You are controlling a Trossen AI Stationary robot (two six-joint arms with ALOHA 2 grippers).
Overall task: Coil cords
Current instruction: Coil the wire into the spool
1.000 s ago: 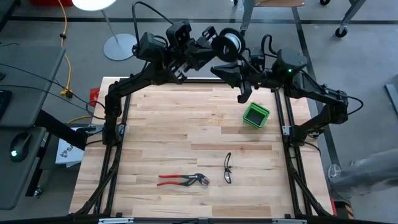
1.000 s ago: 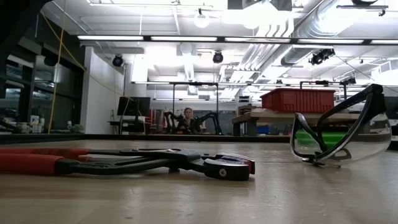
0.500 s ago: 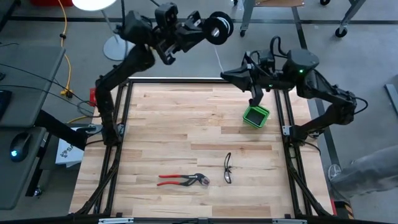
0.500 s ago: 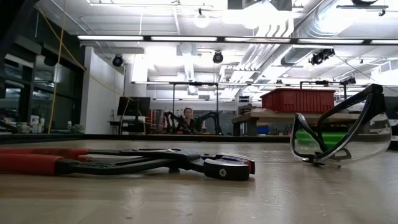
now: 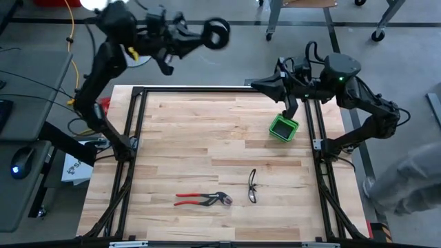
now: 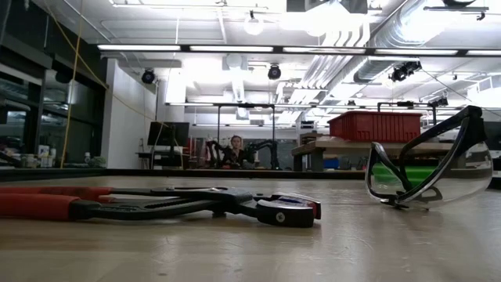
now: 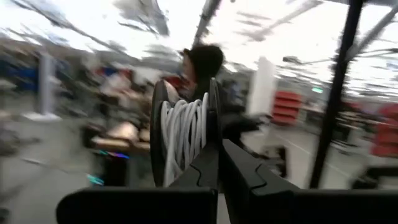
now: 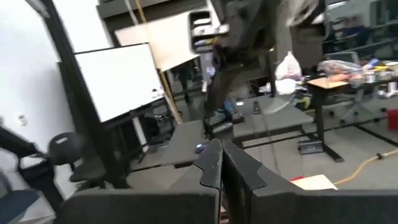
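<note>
My left gripper (image 5: 200,38) is high beyond the table's far edge, a little left of the middle, shut on a small black spool (image 5: 217,32). The left wrist view shows the spool (image 7: 185,134) with the white cord (image 7: 181,140) wound round its core in several turns. My right gripper (image 5: 256,84) is over the table's far edge, right of the middle, pointing toward the table's left. Its fingers (image 8: 211,163) are shut. No cord shows between them, and no loose stretch of cord shows between the two grippers. My left gripper pinches one black flange of the spool (image 7: 212,140) between its two fingers, at the flange's rim. The spool stands on edge beyond the fingertips, lifted clear of the table, with the cord coils beside the held flange.
A green box (image 5: 283,127) stands at the far right, just below the right gripper. Red-handled pliers (image 5: 203,199) and safety glasses (image 5: 252,186) lie near the front; both also show in the low view, the pliers (image 6: 156,205) and the glasses (image 6: 430,168). A person (image 5: 413,182) stands off the right edge.
My left gripper has swung with the spool toward the table's left, away from the right gripper and out beyond the far edge. My right gripper has drawn a little toward the table's right edge, then stayed nearly still. Both stay shut.
</note>
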